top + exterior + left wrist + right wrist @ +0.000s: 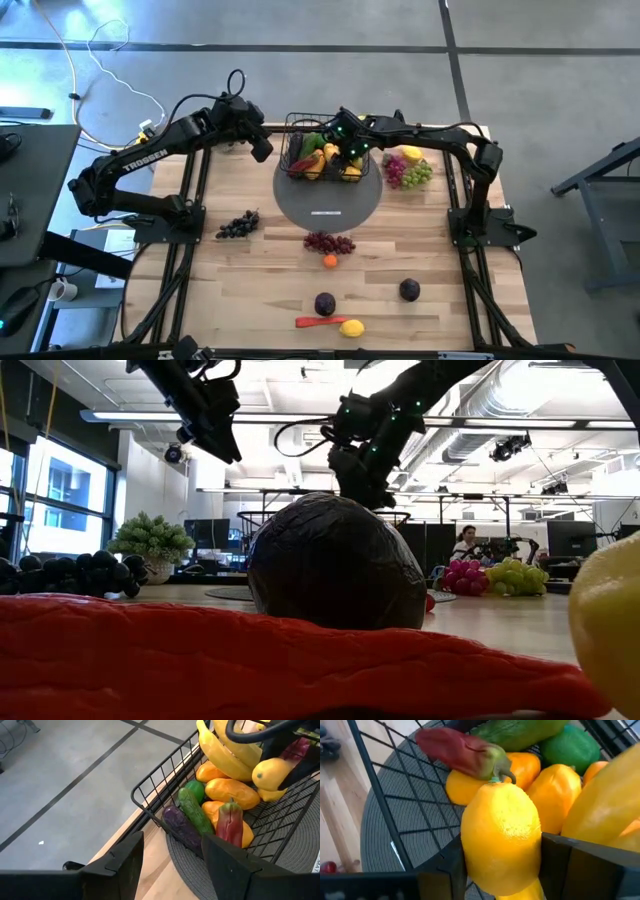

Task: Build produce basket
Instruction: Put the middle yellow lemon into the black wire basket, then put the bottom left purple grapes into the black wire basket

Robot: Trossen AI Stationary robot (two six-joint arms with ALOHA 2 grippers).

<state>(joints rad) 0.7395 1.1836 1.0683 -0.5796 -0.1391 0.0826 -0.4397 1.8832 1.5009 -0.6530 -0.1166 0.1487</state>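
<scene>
The black wire basket (322, 158) stands on a grey round disc (330, 200) at the table's far middle. It holds bananas (227, 750), orange fruits (232, 792), a cucumber (194, 810), an eggplant (181, 827) and a red-green pepper (462, 752). My right gripper (350, 150) is over the basket's right half, shut on a yellow lemon (501, 837). My left gripper (262, 148) hangs open just left of the basket's far-left corner (137, 795), with nothing between its fingers. My right gripper pinches the lemon by its two opposite sides (470, 845) between its two fingers (570, 862). The fingers slant down from above, coming from the table's right. The lemon (272, 772) hangs over the produce inside the basket; whether it touches the fruit below, I cannot tell.
Loose on the table: dark grapes (237, 226), red grapes (329, 242), an orange (330, 262), two plums (325, 303) (409, 290), a red chilli (318, 322) and a lemon (351, 327) near the front. Right of the basket lie another lemon (410, 153) and green and red grapes (410, 173).
</scene>
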